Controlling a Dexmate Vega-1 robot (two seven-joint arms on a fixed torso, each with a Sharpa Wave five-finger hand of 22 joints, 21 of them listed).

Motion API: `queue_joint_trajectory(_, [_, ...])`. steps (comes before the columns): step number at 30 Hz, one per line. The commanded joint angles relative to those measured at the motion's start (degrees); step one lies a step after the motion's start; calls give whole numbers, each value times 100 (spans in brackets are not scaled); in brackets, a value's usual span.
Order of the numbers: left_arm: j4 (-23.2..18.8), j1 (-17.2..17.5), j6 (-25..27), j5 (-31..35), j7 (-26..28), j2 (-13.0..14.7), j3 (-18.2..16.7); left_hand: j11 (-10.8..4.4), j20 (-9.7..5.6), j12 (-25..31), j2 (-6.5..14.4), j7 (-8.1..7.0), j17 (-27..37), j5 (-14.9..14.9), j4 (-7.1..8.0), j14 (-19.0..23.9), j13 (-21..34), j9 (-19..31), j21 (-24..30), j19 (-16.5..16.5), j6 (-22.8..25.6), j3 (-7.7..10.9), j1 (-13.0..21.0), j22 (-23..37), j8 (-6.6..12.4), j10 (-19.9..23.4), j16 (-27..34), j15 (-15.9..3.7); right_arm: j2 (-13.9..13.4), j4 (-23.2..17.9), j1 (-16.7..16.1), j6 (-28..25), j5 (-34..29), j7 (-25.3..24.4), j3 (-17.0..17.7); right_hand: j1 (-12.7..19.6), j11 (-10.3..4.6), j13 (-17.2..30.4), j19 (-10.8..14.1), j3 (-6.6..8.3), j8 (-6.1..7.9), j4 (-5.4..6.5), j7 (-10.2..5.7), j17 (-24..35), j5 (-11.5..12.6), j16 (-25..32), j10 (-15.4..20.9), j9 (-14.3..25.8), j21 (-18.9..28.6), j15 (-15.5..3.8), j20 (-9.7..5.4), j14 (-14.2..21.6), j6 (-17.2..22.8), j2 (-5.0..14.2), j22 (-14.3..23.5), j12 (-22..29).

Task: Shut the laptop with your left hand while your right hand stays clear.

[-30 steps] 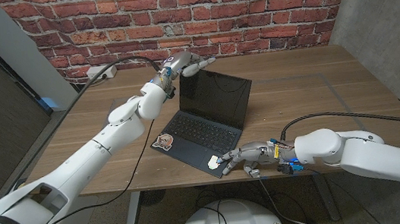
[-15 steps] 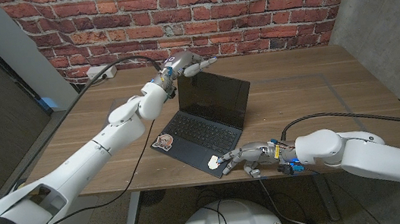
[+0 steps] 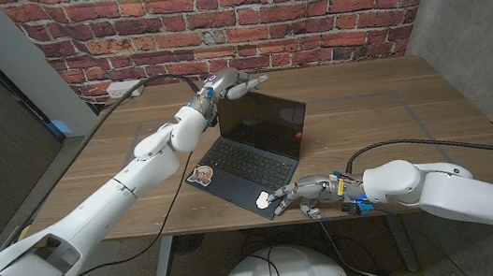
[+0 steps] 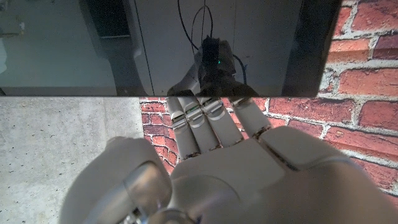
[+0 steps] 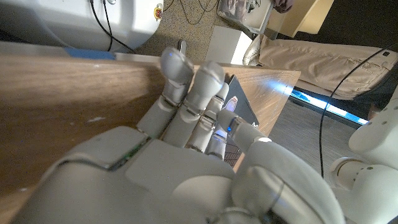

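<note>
A dark laptop (image 3: pixel 248 162) stands open at the table's middle, its screen (image 3: pixel 263 123) facing me and nearly upright. My left hand (image 3: pixel 234 85) reaches over the lid's top edge. In the left wrist view its straight fingers (image 4: pixel 205 121) touch the edge of the dark lid (image 4: pixel 149 46) and grip nothing. Down at the table's near edge, my right hand (image 3: pixel 302 192) holds nothing. Its fingertips sit at the laptop's front corner beside a white sticker (image 3: pixel 262 198). In the right wrist view, that hand's bent fingers (image 5: pixel 186 93) point at the laptop corner (image 5: pixel 244 109).
A cartoon sticker (image 3: pixel 200 174) marks the laptop's other front corner. A power strip (image 3: pixel 124 89) lies at the far left of the wooden table (image 3: pixel 394 110), and a thin cable (image 3: pixel 322 100) runs to the left of the laptop. A brick wall (image 3: pixel 306 8) closes the back.
My left hand has moved a little nearer and lower over the lid's top edge, and the lid has tipped slightly towards the keyboard. The right hand has stayed put.
</note>
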Motion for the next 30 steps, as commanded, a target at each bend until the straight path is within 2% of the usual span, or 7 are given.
queue_joint_trajectory(1, [-162,167,101,-116,-65,56,-38,15,25,42,-11,5,45,38,-33,-83,49,31,-37,-71,-59,-22,58,32,-19,-62,-41,10,-19,-54,-118,-149,120,-301,115,-35,63,-4,45,20,-7,-37,381,-20,35,-24,21,0,29,18,-170,14,276,19,36,-17])
queue_joint_trajectory(13, [-388,349,67,-165,9,113,-113,0,39,73,-3,-5,104,38,-29,-176,114,52,-67,-118,-85,-26,65,35,-43,-154,-72,6,-44,-86,-133,-308,155,-450,143,-15,89,-4,39,38,-15,-56,412,-52,53,-29,11,2,29,18,-170,22,272,25,64,-25])
queue_joint_trajectory(26, [-783,722,241,-265,-115,294,-203,16,48,121,2,3,158,38,-26,-208,171,61,-89,-145,-72,-30,71,36,-55,-185,-80,2,-59,-78,-142,-366,198,-470,116,-7,150,-3,22,43,-11,-52,448,-95,72,-42,-1,3,17,20,-169,12,286,22,95,-28])
queue_joint_trajectory(29, [-856,791,282,-268,-147,352,-228,24,58,125,3,-6,172,38,-25,-214,183,64,-103,-172,-74,-32,72,35,-59,-206,-82,2,-72,-70,-200,-265,193,-543,145,-16,202,-4,-41,26,57,-38,412,-103,74,-39,44,7,-60,20,-170,28,528,17,23,-12])
queue_joint_trajectory(30, [-871,812,287,-283,-159,367,-240,17,60,129,3,-5,175,38,-24,-216,181,64,-105,-174,-75,-32,73,35,-61,-199,-82,2,-81,-92,-259,-231,206,-637,183,-27,236,-5,-52,14,109,-24,291,-118,76,-55,115,13,-84,19,-168,6,768,16,-7,8])
